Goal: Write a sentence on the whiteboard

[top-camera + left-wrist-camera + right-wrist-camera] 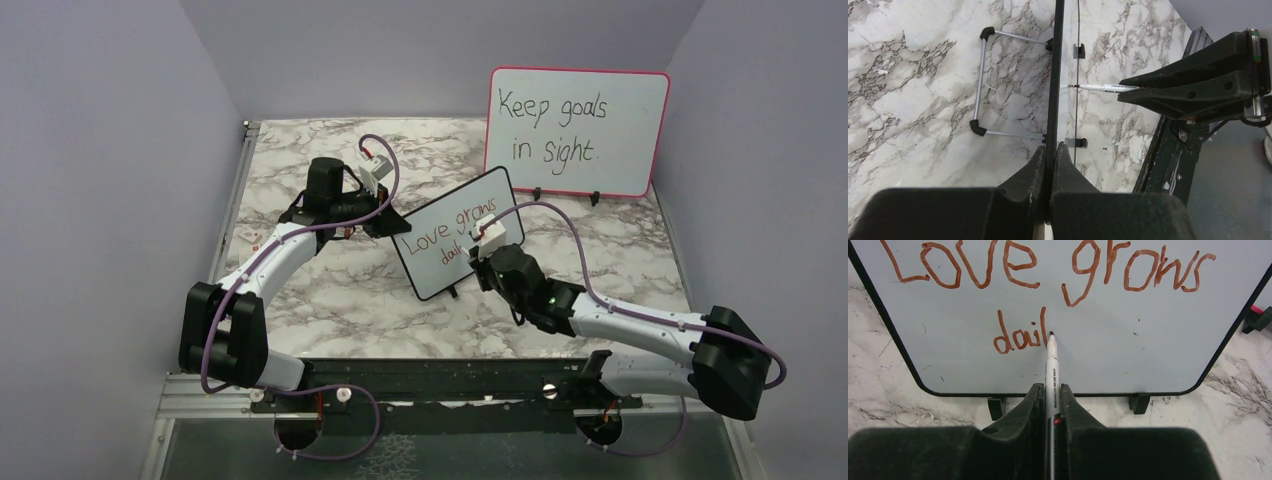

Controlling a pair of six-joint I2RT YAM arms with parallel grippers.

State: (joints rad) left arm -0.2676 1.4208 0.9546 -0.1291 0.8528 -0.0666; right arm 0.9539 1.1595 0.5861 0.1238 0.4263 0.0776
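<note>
The right hand (1052,390) is clenched on a marker (1051,365), with the barrel pinched between both fingers and the tip pointing forward. The tip appears to touch the whiteboard (1148,340), just right of the last written stroke. The sentence (1018,265) reads "Love grows" on the upper line and "dail" on the lower line. The whiteboard stands on its feet on the worktop (878,390), between the two arms. The left hand (1050,148) grasps the side edge of the whiteboard, with the fingers closed on the frame.

Step in hand: the final word, which is one letter short.

Next move, as judged:
- Shift the tip slightly right.
- Form the "y", keeping its tail above the lower frame.
- Lift the tip off.

Keep the pressure light. The left hand must brace the whiteboard against the push.
</note>
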